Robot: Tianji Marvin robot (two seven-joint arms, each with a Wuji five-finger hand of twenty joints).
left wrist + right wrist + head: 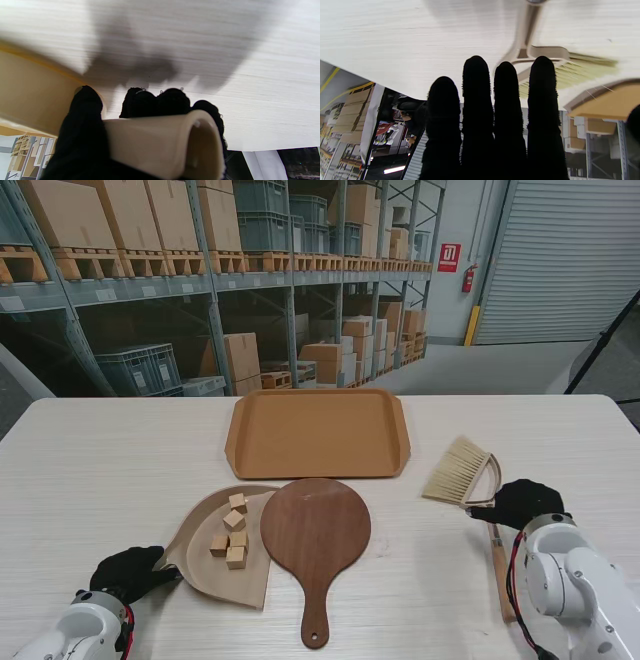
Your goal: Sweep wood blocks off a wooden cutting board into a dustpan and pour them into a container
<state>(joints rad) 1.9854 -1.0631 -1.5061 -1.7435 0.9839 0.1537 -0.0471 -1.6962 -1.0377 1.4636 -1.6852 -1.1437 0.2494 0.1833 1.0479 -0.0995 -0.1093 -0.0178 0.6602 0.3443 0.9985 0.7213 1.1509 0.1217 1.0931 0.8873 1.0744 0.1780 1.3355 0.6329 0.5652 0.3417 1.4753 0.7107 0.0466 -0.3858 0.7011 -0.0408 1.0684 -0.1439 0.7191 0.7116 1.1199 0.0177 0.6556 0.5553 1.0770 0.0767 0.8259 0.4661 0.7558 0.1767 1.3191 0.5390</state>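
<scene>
Now five wood blocks [232,532], one dustpan [200,565].

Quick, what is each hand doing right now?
Left hand: closed on the dustpan handle.
Right hand: open, fingers straight, holding nothing, beside the brush.

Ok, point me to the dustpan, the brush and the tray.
dustpan [205,525]: stand view, bare pan floor left of the blocks.
brush [456,471]: stand view, middle of the bristles.
tray [318,430]: stand view, bare floor at its centre.
</scene>
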